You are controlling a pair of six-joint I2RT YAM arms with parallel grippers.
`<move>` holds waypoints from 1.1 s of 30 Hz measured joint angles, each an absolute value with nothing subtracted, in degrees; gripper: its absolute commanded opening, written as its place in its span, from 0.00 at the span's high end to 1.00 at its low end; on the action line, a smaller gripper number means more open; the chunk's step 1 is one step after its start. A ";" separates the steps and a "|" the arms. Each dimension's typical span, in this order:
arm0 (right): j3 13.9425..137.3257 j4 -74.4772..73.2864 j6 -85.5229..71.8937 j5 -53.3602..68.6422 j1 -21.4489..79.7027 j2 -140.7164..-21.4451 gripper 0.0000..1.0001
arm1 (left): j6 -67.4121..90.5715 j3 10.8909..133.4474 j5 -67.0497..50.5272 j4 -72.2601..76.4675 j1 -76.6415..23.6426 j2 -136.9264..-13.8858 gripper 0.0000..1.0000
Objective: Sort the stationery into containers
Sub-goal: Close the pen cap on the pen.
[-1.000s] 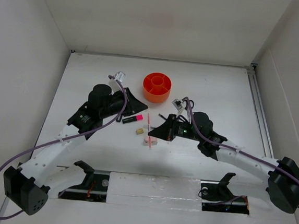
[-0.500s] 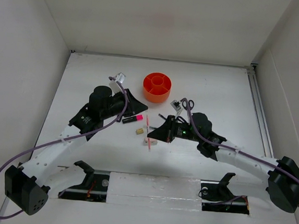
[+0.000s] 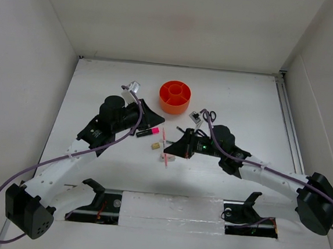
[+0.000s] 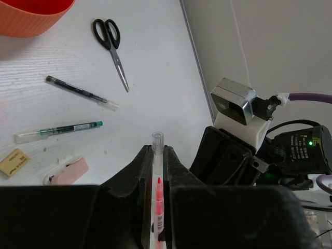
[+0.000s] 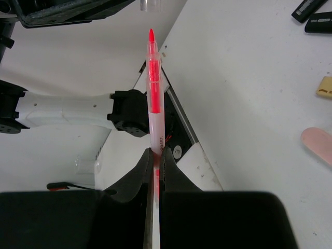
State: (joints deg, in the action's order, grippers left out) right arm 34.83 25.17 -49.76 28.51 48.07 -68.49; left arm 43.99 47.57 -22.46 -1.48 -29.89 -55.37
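Ringing the white tabletop [image 3: 245, 90] stand white walls [image 3: 181, 21]; left tool [image 4: 157, 150] pinches clear cap [image 4: 157, 139], right tool [image 5: 155, 153] red pen [image 5: 153, 93], bare tip seen only from wrists.

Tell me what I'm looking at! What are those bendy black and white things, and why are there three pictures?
Those are two robot arms, the left arm and the right arm. Each ends in a gripper, which is like two fingers for pinching.

One picture comes from a camera high above the white table. The other two come from small cameras on the arms' wrists, so each one looks along its own fingers.

On the table sit an orange round holder, black scissors, two slim pens, two erasers and a pink-capped highlighter.

The right gripper is pinching a red pen with its tip bare. The left gripper is shut on what looks like the pen's clear cap, just beyond the tip.
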 measured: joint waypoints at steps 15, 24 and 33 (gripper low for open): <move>34.85 25.15 -49.76 28.51 47.94 -68.51 1.00 | 43.72 46.41 -23.42 -1.08 -29.89 -55.31 1.00; 34.85 25.34 -49.76 29.02 46.57 -69.04 1.00 | 43.72 46.41 -24.08 -1.08 -29.89 -55.31 1.00; 34.98 25.78 -50.02 30.04 46.13 -69.04 1.00 | 43.64 46.22 -25.10 -0.34 -29.89 -54.87 1.00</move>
State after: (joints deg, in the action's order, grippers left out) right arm 34.98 25.78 -50.02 30.04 46.13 -69.04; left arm 43.64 46.22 -25.10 -0.34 -29.89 -54.87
